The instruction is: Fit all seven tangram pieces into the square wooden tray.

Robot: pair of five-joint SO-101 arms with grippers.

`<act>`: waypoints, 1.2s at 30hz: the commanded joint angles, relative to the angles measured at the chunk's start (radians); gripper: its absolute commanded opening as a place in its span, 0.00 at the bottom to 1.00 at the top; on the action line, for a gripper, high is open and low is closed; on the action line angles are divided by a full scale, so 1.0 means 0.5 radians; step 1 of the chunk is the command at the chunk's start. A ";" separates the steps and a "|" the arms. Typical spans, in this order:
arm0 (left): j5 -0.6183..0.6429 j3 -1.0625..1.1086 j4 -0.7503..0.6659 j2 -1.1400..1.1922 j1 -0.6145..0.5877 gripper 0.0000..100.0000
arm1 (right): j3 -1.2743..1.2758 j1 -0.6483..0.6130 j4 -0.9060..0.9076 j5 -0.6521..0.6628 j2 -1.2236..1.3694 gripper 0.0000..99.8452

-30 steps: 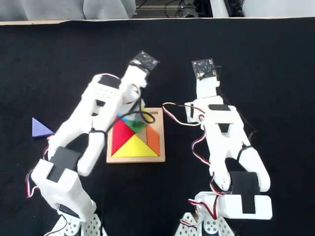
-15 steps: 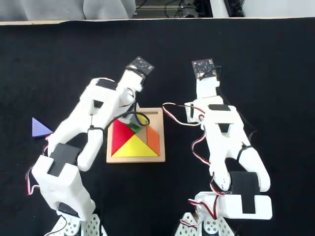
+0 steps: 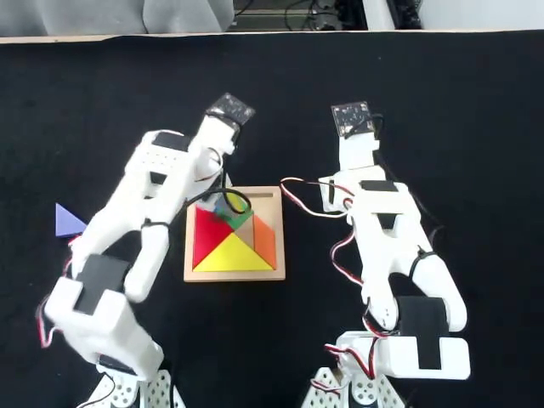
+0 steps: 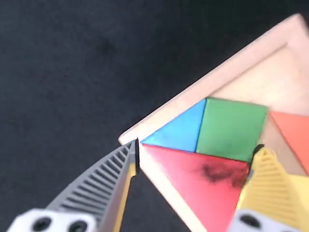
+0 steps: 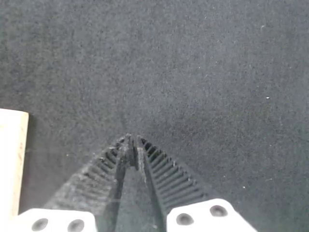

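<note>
High view first: the square wooden tray [image 3: 234,274] is sitting on the black worktop [image 3: 459,102]. A red triangle [image 3: 206,240], a yellow triangle [image 3: 231,256] and an orange piece [image 3: 265,241] are lying inside it. A purple triangle [image 3: 70,221] is lying outside, well apart from the tray, beyond the left arm [image 3: 161,195]. That arm is hanging over the tray's far corner, while the right arm [image 3: 382,221] is standing off the tray's opposite side.

Left wrist view: the left end effector [image 4: 196,150] is gaping wide and gripping nothing. One fingertip [image 4: 134,147] is hovering at the tray's outer rim. The other is over the seam between the green square [image 4: 231,128] and the red triangle. The blue triangle [image 4: 178,133] is lying just inside the tray's corner.

Right wrist view: the right end effector [image 5: 133,142] is pinched together with nothing in it, over the worktop beside the tray's edge.
</note>
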 commanded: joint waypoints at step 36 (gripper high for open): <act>-0.120 0.238 0.003 -0.948 -0.812 0.36 | -0.124 0.012 -0.037 0.000 -0.014 0.01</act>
